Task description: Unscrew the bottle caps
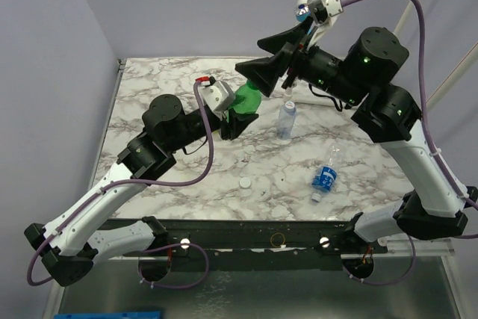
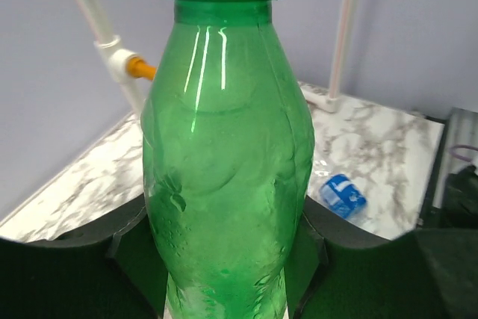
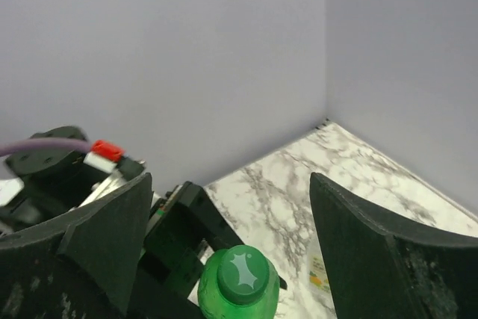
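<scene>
Left arm, right arm: both rise from the near edge of the bench.
White cap: one, loose on the bench near the front.
Lying small bottle: clear, blue label, on its side to the right of the white cap.
Upright small bottle: clear, standing farther back, just right of the green bottle.
Left claw: pinching the green bottle's body, one finger on each side; the bottle is upright.
Green cap: seated on the green bottle's neck.
Right claw: spread wide above the bottle, one finger on either side of the green cap, clear of it.
Pipe valves: blue and orange, on white pipe at the far wall.
</scene>
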{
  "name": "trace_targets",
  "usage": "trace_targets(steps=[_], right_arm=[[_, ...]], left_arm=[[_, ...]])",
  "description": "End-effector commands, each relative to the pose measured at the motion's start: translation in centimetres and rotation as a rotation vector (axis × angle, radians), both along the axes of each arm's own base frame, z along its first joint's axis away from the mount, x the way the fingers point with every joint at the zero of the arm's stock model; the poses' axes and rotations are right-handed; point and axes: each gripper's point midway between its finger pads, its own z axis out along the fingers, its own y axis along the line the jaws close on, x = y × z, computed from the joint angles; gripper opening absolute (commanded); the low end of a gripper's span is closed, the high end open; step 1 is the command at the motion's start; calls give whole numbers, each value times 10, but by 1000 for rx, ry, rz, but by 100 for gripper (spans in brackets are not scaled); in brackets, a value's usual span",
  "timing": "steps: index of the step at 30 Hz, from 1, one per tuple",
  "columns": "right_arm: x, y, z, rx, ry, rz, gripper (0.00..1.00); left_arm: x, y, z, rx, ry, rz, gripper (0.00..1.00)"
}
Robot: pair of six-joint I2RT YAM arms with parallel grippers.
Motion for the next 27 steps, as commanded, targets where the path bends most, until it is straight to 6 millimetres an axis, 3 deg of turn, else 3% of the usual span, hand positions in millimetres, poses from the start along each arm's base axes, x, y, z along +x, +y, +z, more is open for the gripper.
trace_targets(steps=[1, 9, 11, 17, 21, 23, 27], right_arm=[[44, -4, -38, -86, 150, -210, 85], [53, 1, -47, -84, 174, -235, 68], [52, 3, -48, -78, 175, -226, 60], [44, 9, -47, -67, 169, -167, 22], [34, 12, -44, -72, 149, -111, 3], [18, 18, -39, -80, 97, -12, 0], [-61, 20, -24, -68, -85, 377, 0]], left_arm=[[38, 23, 12, -17, -84, 235, 0], [40, 26, 14, -33, -79, 256, 0], [40, 26, 14, -33, -78, 256, 0], [37, 24, 14, -42, -67, 241, 0], [27, 19, 19, -73, -42, 185, 0], [6, 12, 27, -113, -16, 79, 0], [-60, -5, 43, -157, 56, -267, 0]])
